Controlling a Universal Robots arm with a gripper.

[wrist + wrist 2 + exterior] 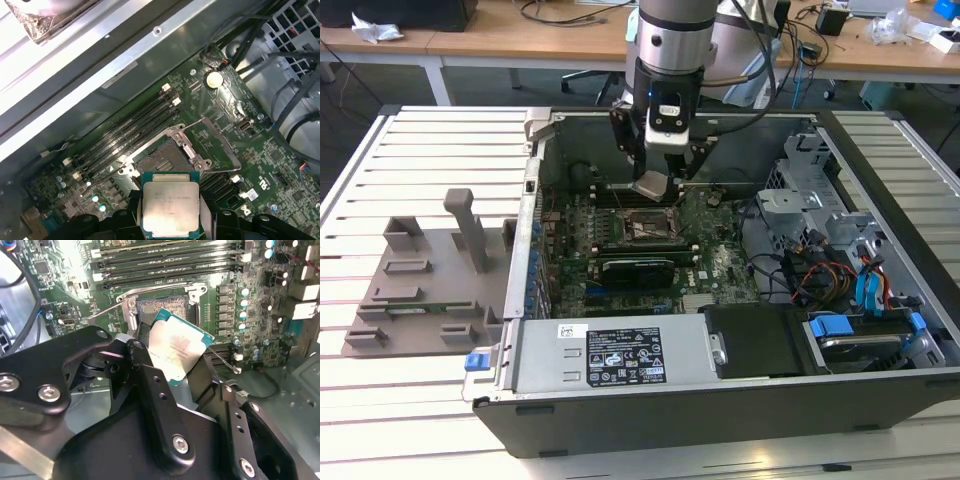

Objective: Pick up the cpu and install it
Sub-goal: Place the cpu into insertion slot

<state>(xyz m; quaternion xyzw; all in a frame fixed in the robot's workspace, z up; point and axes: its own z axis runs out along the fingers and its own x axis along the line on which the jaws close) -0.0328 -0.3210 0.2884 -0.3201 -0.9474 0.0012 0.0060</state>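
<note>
Gripper [657,175], in the exterior view, sits in the upper middle of the frame inside the open case [620,420]. It is clamped on the cpu [650,187], which hangs tilted above the socket [642,228] and apart from it. (The grey tray [420,290] at the frame's left and the black card [638,270] just below the socket play no part here.) This view alone can't fix the height gap between chip and board.

In the second wrist view, a black finger [150,385] presses one edge of the cpu, and the chip's metal top faces the camera at a slant. One corner overlaps the socket's frame in the picture. The grip and the tilt read best here.

In the first wrist view, the cpu sits square to the camera between the dark finger parts. The socket lies beyond it with its contacts bare and its metal retaining frame swung open, and the memory slots [130,127] run beside it. Here the socket's frame looks turned relative to the chip's edges, though the viewing angle may account for some of that.

To seat it well, I judge the chip should be levelled and its edges matched to the socket. It should then go down straight with no sideways slide, since the contacts look delicate.
</note>
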